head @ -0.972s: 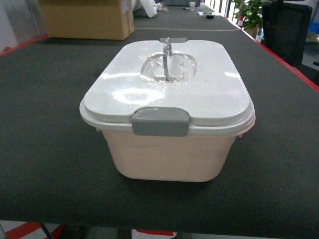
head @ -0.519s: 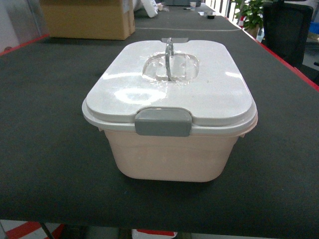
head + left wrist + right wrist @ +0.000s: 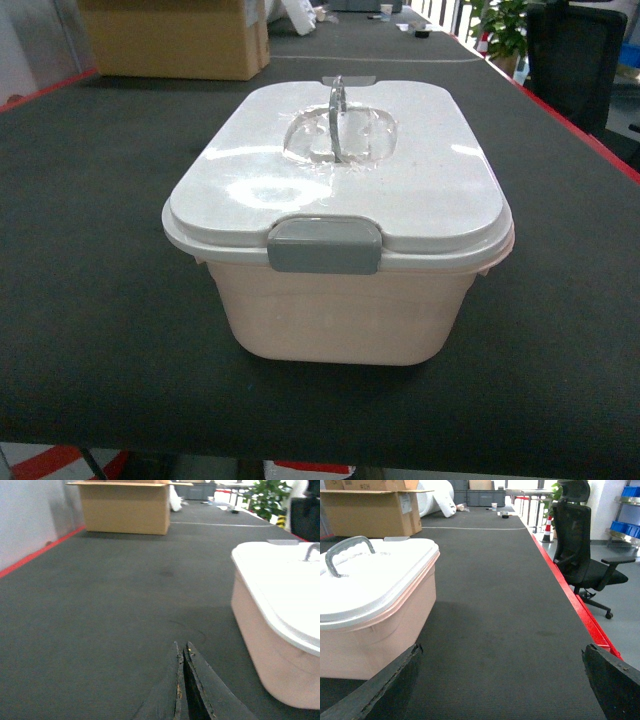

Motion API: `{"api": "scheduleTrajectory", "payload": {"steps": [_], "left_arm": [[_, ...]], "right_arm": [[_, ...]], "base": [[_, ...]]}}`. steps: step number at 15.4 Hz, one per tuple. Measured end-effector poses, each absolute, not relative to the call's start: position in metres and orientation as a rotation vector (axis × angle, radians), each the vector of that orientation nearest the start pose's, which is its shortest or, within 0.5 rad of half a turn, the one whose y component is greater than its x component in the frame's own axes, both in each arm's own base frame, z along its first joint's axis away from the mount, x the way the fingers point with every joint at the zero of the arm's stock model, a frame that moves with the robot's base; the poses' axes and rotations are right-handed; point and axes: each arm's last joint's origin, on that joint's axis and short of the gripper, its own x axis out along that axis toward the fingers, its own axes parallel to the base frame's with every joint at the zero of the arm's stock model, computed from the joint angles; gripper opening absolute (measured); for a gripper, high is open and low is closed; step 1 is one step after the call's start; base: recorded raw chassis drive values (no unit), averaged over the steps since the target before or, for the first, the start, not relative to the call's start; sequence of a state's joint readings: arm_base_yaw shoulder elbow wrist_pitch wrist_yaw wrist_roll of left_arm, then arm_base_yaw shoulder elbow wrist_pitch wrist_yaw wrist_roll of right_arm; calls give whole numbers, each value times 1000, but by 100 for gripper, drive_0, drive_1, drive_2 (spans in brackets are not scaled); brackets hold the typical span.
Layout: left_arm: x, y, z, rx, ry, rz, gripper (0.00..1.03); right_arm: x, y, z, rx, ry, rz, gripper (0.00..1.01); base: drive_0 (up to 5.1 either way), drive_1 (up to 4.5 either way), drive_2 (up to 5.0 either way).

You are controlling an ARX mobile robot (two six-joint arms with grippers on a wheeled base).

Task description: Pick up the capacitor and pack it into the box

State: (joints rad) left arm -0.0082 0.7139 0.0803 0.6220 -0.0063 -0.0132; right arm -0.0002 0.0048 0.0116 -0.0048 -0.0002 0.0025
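Brown cardboard carton [image 3: 172, 38] far back on dark table mat [image 3: 90, 250], potted plant [image 3: 503, 25], black office chair [image 3: 580, 555]

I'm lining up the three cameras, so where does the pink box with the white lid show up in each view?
Head: the box sits centre frame, lid on, grey latch facing the camera.
Left wrist: it is at the right edge, cut off by the frame.
Right wrist: it fills the left side, handle up.
Shared landmark: the brown cardboard carton, far back on the left in all three views.
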Motion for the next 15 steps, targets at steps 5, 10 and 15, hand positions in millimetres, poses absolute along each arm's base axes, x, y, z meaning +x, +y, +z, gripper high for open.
{"api": "scheduleTrajectory", "payload": {"steps": [5, 10, 15], "left_arm": [[134, 0, 167, -14, 9, -3, 2], [124, 0, 171, -14, -14, -3, 2], [117, 0, 171, -14, -17, -3, 2]], "right_arm": [[97, 0, 167, 2, -2, 0, 98], [97, 0, 167, 3, -2, 0, 98], [97, 0, 167, 3, -2, 0, 98]], "base": [[0, 0, 0], [0, 0, 0], [0, 0, 0]]}}
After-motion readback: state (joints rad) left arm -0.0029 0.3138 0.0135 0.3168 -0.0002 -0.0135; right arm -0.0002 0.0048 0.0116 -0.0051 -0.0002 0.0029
